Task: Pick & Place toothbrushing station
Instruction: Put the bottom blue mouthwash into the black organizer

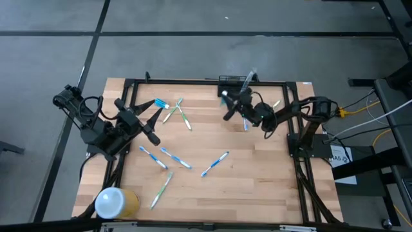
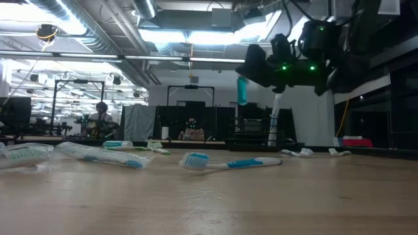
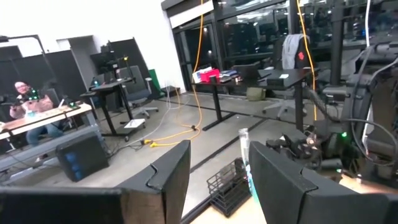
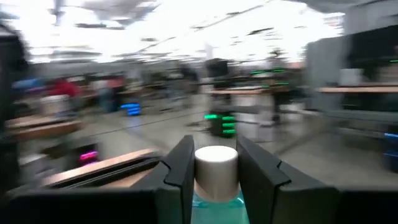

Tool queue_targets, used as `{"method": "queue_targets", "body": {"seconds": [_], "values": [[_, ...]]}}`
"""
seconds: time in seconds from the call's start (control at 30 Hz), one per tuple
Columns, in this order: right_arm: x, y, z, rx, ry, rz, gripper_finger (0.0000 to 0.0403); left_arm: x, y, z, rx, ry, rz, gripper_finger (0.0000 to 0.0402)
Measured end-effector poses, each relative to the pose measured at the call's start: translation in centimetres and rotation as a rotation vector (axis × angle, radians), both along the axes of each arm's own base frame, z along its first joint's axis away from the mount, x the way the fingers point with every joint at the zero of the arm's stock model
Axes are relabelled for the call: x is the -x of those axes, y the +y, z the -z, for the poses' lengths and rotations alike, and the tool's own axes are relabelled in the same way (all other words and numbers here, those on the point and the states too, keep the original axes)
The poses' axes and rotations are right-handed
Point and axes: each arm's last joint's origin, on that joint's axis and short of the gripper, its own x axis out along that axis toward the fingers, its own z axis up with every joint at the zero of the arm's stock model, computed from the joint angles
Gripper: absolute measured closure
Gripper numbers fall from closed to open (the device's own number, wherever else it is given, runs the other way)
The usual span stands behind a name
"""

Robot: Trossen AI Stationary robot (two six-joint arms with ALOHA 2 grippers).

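Observation:
The black slotted rack [image 1: 233, 81] stands at the table's far edge with one toothbrush [image 1: 248, 78] upright in it; it also shows in the left wrist view [image 3: 225, 186]. My right gripper [image 1: 226, 106] hovers just near of the rack, shut on a small teal tube or bottle with a white cap [image 4: 215, 186]. My left gripper [image 1: 157, 126] is open and empty above the table's left part, its fingers [image 3: 168, 177] pointing toward the rack. My right gripper pinches the teal-and-white tube or bottle between its two fingers [image 4: 184, 168]. Its white cap stands between the fingertips, with the teal part behind it. The tube or bottle is lifted clear of the table [image 2: 242, 90].
Several loose toothbrushes lie on the wooden table: two by the left gripper [image 1: 175, 109], others in the middle [image 1: 175, 158] [image 1: 214, 164] and near front [image 1: 161, 190]. A white-topped yellow cylinder [image 1: 116, 202] lies at the near left corner. A black frame [image 1: 193, 82] borders the table.

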Motion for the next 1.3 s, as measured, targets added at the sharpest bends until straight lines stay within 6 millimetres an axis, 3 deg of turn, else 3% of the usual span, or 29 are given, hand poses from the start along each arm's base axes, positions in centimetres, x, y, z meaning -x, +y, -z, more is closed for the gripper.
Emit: {"method": "queue_targets", "body": {"seconds": [0.13, 0.3, 0.43, 0.6, 0.67, 0.83, 0.93, 1.07, 1.3], "values": [[-0.9, 1.7, -0.1, -0.003, 0.017, -0.099, 0.0310, -0.1, -0.1, 0.1, 0.009, -0.011, 0.001, 0.0242], [-2.3, 4.0, 1.3, -0.098, 0.178, -0.172, 0.0310, 0.0, -0.5, 0.6, 0.027, -0.032, 0.018, 0.0242], [-2.3, 5.2, 1.5, -0.164, 0.195, -0.117, 0.0310, 0.1, -0.8, 0.6, 0.043, -0.051, 0.033, 0.0242], [-1.8, 5.2, 1.3, -0.305, 0.186, -0.025, 0.0310, 0.0, -1.1, 0.8, 0.043, -0.050, 0.040, 0.0242], [-1.5, 4.9, 1.2, -0.379, 0.183, 0.005, 0.0288, -0.2, -1.2, 0.9, 0.038, -0.044, 0.040, 0.0242], [-0.8, 4.9, 0.4, -0.420, 0.217, 0.017, 0.0169, -0.8, -1.8, 1.5, 0.021, -0.024, 0.041, 0.0242], [-0.4, 5.3, 0.1, -0.472, 0.251, 0.006, 0.0138, -1.1, -2.1, 1.7, 0.017, -0.019, 0.041, 0.0242], [0.5, 6.6, 0.4, -0.560, 0.356, -0.017, 0.0144, -1.2, -2.2, 1.7, 0.022, -0.025, 0.041, 0.0242], [1.1, 7.8, -0.1, -0.533, 0.715, 0.020, 0.0215, -1.2, -2.2, 1.6, 0.032, -0.038, 0.040, 0.0242]]}}
